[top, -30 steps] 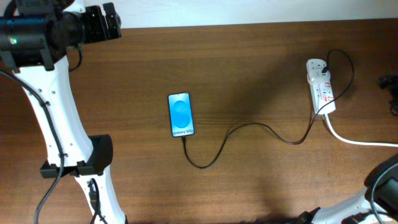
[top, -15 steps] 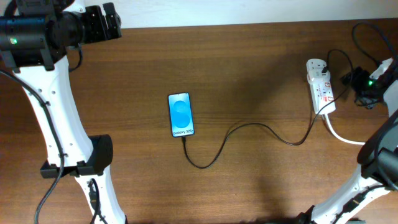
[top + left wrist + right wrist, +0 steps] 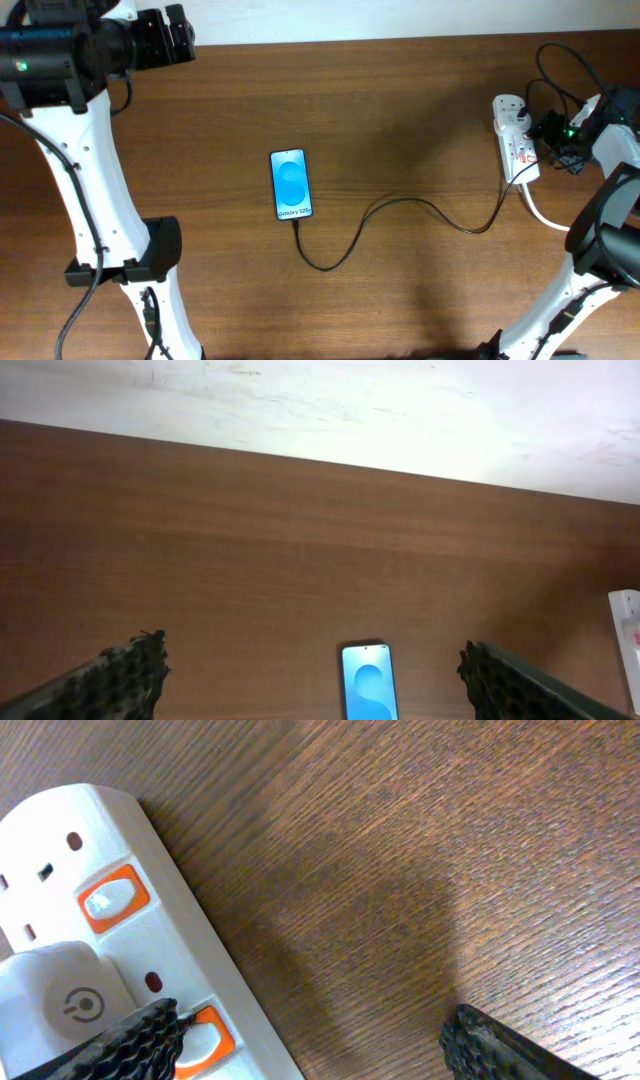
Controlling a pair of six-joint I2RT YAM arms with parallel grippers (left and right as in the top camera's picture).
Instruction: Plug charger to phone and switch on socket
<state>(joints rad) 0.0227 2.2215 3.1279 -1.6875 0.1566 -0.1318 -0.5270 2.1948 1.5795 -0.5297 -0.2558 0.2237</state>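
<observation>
The phone lies face up mid-table with its blue screen lit; it also shows in the left wrist view. The thin black charger cable runs from the phone's bottom edge in a loop to the socket, a white power strip at the right. My right gripper is open beside the strip. In the right wrist view, my right gripper has one fingertip on the orange-red switch next to the white adapter. My left gripper is open and empty, high at the far left.
A second orange-red switch sits further along the strip. The thick white cord leaves the strip toward the right edge. Black arm cables loop above the right gripper. The left arm's base stands at the front left.
My right arm has come in from the right edge and moved left to the power strip. The left arm, phone and cable have not moved.
</observation>
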